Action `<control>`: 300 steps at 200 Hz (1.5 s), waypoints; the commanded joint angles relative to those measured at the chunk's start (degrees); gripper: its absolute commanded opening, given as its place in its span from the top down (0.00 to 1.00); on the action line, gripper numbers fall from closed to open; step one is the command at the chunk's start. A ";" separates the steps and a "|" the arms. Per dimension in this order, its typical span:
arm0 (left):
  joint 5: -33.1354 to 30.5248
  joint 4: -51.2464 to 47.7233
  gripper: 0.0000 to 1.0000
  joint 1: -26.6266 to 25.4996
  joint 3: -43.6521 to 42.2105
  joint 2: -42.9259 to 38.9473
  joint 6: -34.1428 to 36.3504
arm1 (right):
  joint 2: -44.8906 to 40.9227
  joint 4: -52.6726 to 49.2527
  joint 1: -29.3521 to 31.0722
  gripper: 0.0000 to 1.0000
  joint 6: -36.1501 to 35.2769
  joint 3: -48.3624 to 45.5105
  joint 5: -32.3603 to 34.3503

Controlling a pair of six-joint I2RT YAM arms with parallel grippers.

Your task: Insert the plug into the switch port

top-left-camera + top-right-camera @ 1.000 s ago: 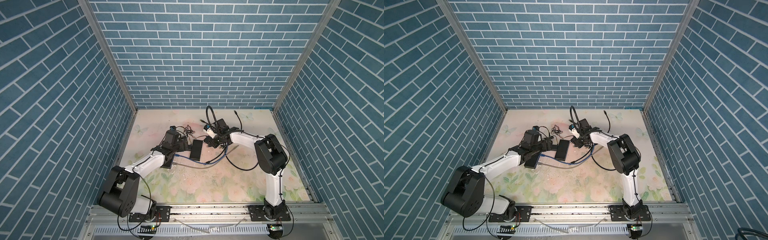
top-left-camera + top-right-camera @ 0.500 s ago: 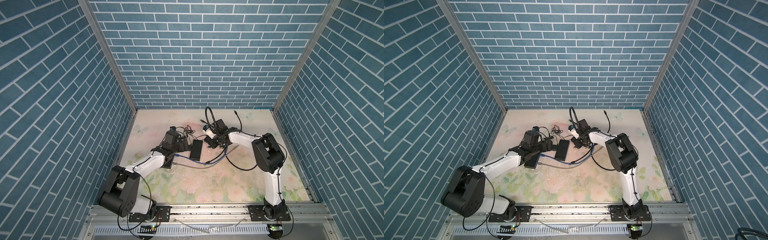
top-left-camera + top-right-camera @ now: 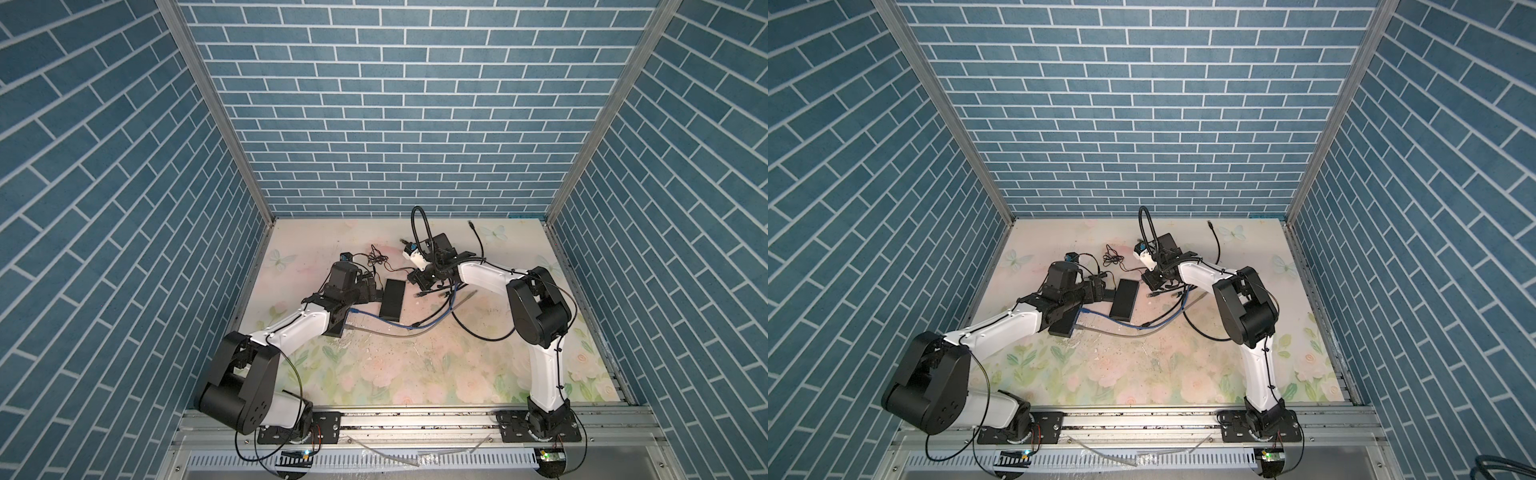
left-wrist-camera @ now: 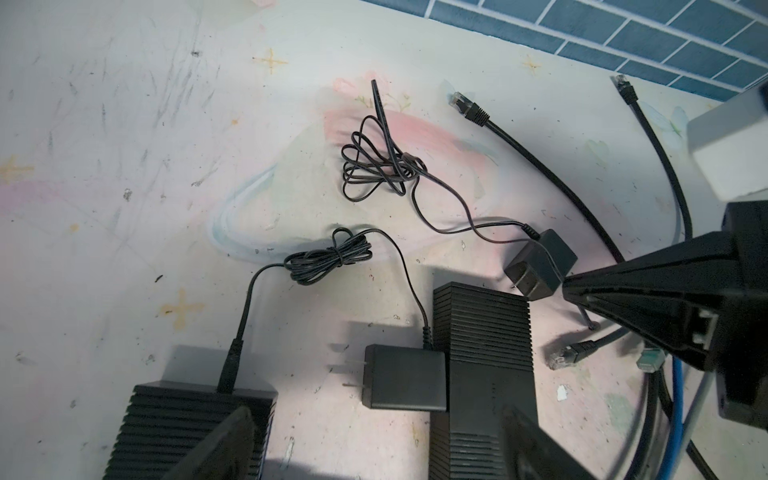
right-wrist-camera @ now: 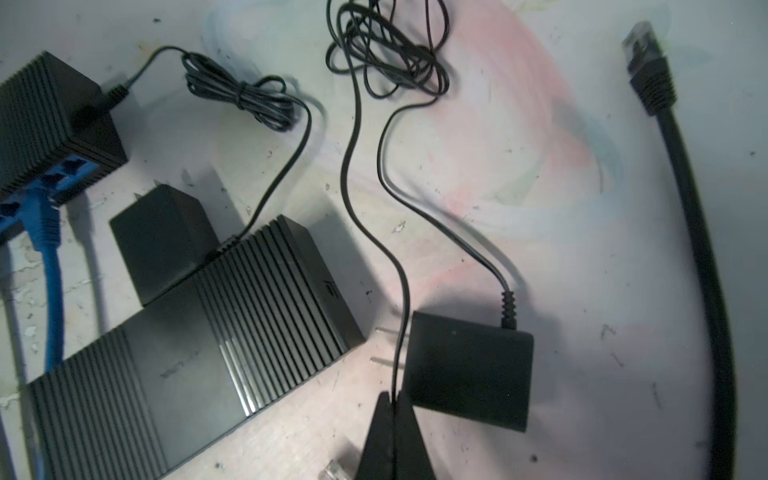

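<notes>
right pincer clamped on thin cord, adapter just beside

On the desk lie two ribbed black switches. There are two black power adapters, each with one thin power cord. The left wrist view shows three black-booted plugs and one pale green plug, four in all. One blue cable and one grey cable also show.
</notes>
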 commanded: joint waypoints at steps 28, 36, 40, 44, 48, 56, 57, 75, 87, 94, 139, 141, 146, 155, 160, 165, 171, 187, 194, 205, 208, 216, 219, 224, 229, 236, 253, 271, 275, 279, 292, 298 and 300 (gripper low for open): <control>3.29 2.76 0.10 -0.24 1.29 0.37 0.09 | -6.45 5.97 -0.09 1.00 8.02 0.94 -4.68; 3.86 2.64 0.11 -0.22 1.94 0.67 -0.90 | -7.23 7.03 0.02 1.00 8.95 -0.36 -5.04; 4.26 2.66 0.11 -0.24 2.19 0.86 -1.40 | -7.58 7.47 0.00 1.00 9.45 -0.90 -5.13; 4.75 2.81 0.12 -0.23 2.46 1.02 -2.04 | -7.95 7.92 0.00 1.00 10.09 -1.54 -5.23; 5.46 3.17 0.12 -0.19 2.73 1.24 -2.54 | -8.28 8.33 0.00 1.00 10.63 -2.11 -5.39; 6.38 3.98 0.13 -0.30 2.99 1.43 -3.66 | -9.02 9.10 0.08 1.00 11.56 -3.24 -5.85; 6.52 4.11 0.13 -0.37 3.02 1.45 -3.95 | -9.10 9.12 0.09 1.00 11.70 -3.44 -5.85; 8.18 6.61 0.14 -1.26 3.43 2.08 -6.52 | -10.61 11.00 0.48 1.00 13.09 -5.99 -5.97; 8.34 7.14 0.14 -2.45 4.44 2.61 -7.59 | -11.39 11.16 0.77 1.00 13.81 -7.08 -5.47; 8.34 7.21 0.14 -3.11 5.24 3.01 -8.12 | -11.76 11.15 1.00 1.00 14.34 -7.54 -5.42; 7.73 9.99 0.14 -5.68 7.95 4.33 -13.39 | -13.60 13.94 1.62 1.00 20.05 -10.73 -6.10; 7.79 10.21 0.14 -5.73 8.01 4.43 -13.69 | -13.72 14.28 1.61 1.00 20.26 -11.03 -6.12; 7.72 10.52 0.14 -5.82 8.22 4.55 -14.46 | -13.91 15.23 1.75 1.00 20.68 -11.69 -6.22; 7.64 11.06 0.14 -6.05 8.69 4.95 -15.62 | -14.41 16.89 1.93 1.00 21.35 -12.76 -6.22; 7.63 11.16 0.15 -6.21 9.04 5.14 -16.18 | -14.67 17.64 2.02 1.00 21.60 -13.25 -6.21; 7.44 11.10 0.17 -6.42 9.46 5.36 -16.78 | -14.87 18.24 2.10 1.00 21.88 -13.70 -6.13; 7.10 10.75 0.19 -6.62 9.95 5.64 -17.61 | -15.10 18.87 2.19 1.00 22.10 -14.11 -6.12; 6.04 10.44 0.22 -7.14 10.92 6.52 -19.08 | -15.64 20.46 2.44 1.00 22.51 -15.16 -6.49; 5.39 10.51 0.23 -7.44 11.25 6.85 -19.36 | -15.85 21.24 2.46 1.00 22.68 -15.59 -6.96; 4.76 10.52 0.25 -7.98 11.94 7.34 -19.68 | -16.17 22.69 2.63 1.00 23.07 -16.30 -7.34; 4.69 10.44 0.25 -8.08 12.19 7.56 -19.67 | -16.21 22.88 2.71 1.00 23.19 -16.44 -7.40; 4.20 9.90 0.26 -8.40 12.97 8.13 -19.66 | -16.33 23.28 2.81 1.00 23.26 -16.73 -7.44; 3.94 9.62 0.26 -8.55 13.22 8.33 -19.76 | -16.33 23.53 2.90 1.00 23.21 -16.94 -7.52; 3.58 9.17 0.27 -8.83 13.76 8.69 -19.68 | -16.42 23.73 2.98 1.00 23.17 -17.07 -7.70; 3.43 9.00 0.27 -8.99 14.13 9.04 -19.61 | -16.47 23.89 3.05 1.00 23.17 -17.16 -7.87; 3.03 8.99 0.28 -9.21 14.49 9.46 -19.52 | -16.42 23.96 3.16 1.00 23.21 -17.25 -8.05; 2.72 9.14 0.34 -9.53 15.28 10.52 -19.54 | -16.55 24.13 3.59 1.00 23.17 -17.59 -8.38; 2.97 9.04 0.43 -9.59 16.19 11.74 -19.54 | -16.72 25.01 3.98 1.00 23.26 -18.03 -8.63; 2.97 8.99 0.44 -9.65 16.38 11.99 -19.66 | -16.69 25.09 4.08 1.00 23.26 -18.08 -8.67; 2.93 8.93 0.46 -9.67 16.53 12.22 -19.52 | -16.77 25.18 4.13 1.00 23.26 -18.05 -8.67; 2.63 8.33 0.51 -9.77 17.00 12.73 -19.27 | -16.89 25.14 4.30 1.00 23.28 -18.21 -8.58; 2.55 8.04 0.53 -9.76 17.10 12.89 -19.13 | -16.87 25.14 4.39 1.00 23.26 -18.30 -8.58; 2.52 7.96 0.54 -9.80 17.17 12.96 -19.11 | -16.95 25.19 4.39 1.00 23.26 -18.30 -8.58</control>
